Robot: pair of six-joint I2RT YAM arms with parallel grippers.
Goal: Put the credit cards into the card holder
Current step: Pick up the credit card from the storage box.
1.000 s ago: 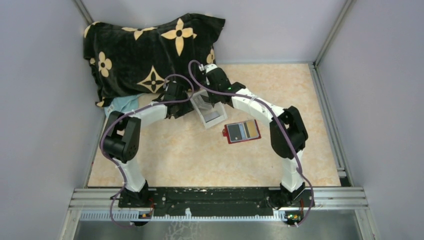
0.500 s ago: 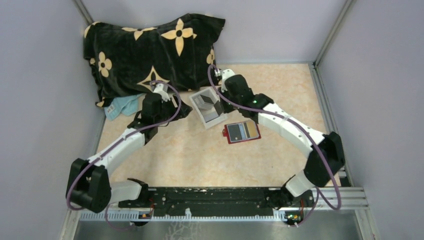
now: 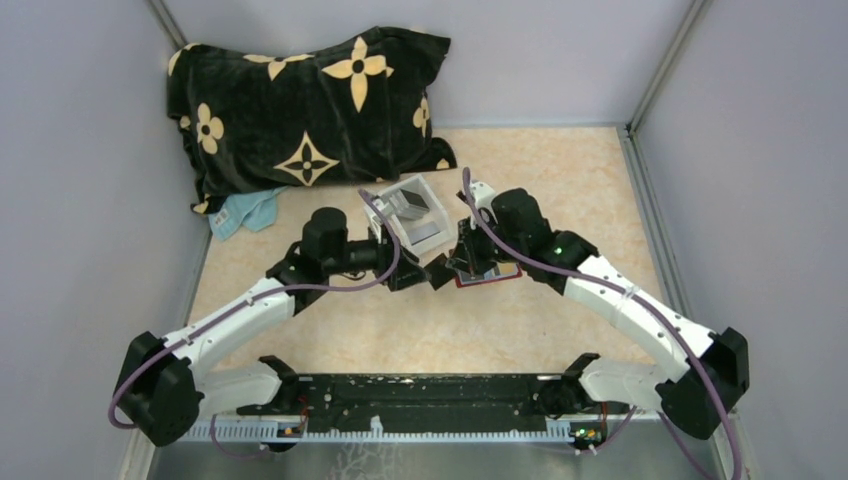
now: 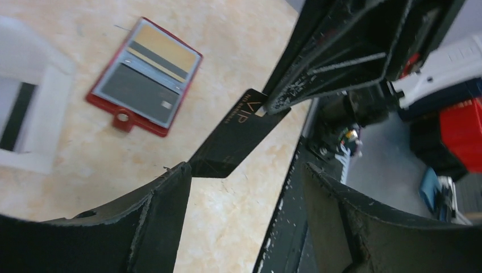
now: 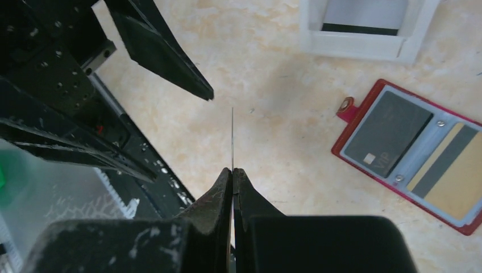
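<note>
**A:** How far along is the card job?

**B:** Partly done. The red card holder (image 4: 121,118) lies open on the counter (image 3: 380,330), mid-frame in the overhead view. In its slots sit a dark card (image 5: 389,133), a tan card (image 5: 455,196) and a grey strip between them. 1 black card (image 4: 236,136) hangs in the air, and the right pincer (image 5: 233,170) is clamped flat on 1 end of it.

**A:** And the other arm?

**B:** The left pincer (image 4: 245,169) stands wide and holds nothing, its fingers spread just beside the card's free end. I judge a handover is being set up. A dark strip in the white tray (image 5: 358,46), upper centre, is probably another card waiting, but too little of it shows to be sure.

**A:** Room to move?

**B:** It is tight in the centre, where both pincers nearly meet just left of the holder. Bare counter opens toward the lower and right of the frame. A black flowered cushion (image 3: 300,100) fills the upper left, and walls stand on 3 sides.
</note>
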